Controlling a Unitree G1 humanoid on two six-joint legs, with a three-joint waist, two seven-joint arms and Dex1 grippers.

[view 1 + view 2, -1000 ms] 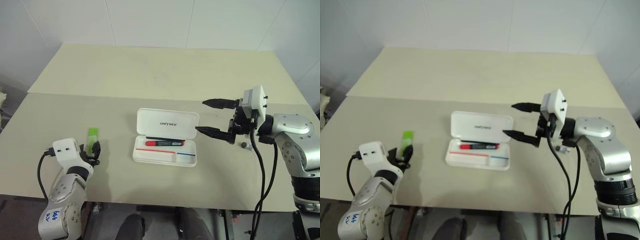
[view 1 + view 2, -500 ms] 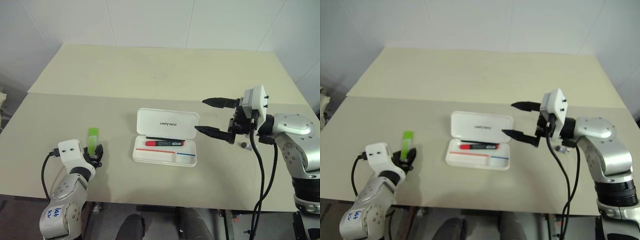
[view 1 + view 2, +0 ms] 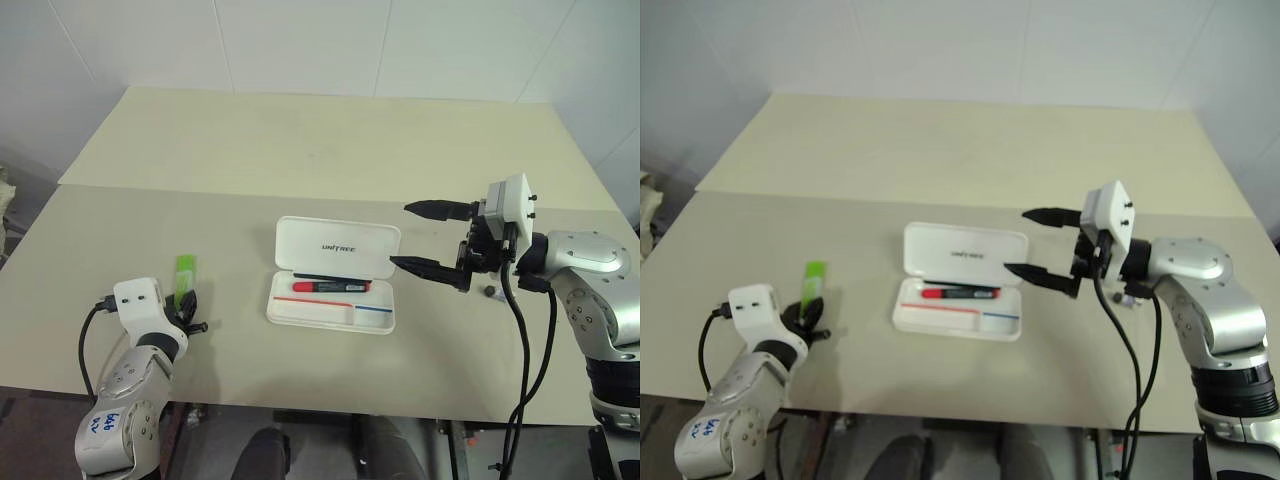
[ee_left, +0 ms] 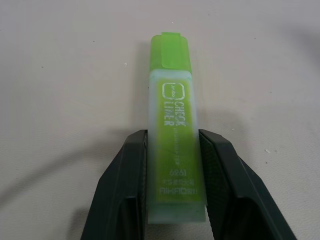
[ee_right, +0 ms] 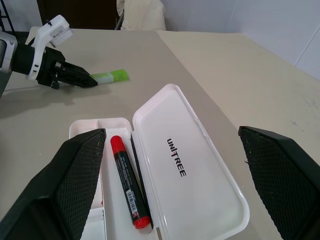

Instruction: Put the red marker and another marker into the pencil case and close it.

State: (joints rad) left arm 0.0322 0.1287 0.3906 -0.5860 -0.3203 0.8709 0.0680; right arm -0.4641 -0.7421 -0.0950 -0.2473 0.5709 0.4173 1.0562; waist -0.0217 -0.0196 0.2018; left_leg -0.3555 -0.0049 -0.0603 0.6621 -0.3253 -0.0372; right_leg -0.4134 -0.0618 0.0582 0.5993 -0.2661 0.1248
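pencil case [image 3: 332,285]: open, red marker [image 3: 330,286] inside
green marker [image 4: 176,145]: on desk [image 3: 300,160], left claw [image 4: 175,190] pinching it
right claw [image 3: 428,237]: spread wide, empty

Desk [image 3: 300,150] top looks like a matt, smooth beige laminate. The pencil case [image 3: 335,270] is glossy white hard plastic, and the green highlighter [image 4: 175,145] is frosted, semi-see-through plastic. Left hand [image 4: 175,200] fingers [image 4: 125,190] are matt black with finely textured pads.
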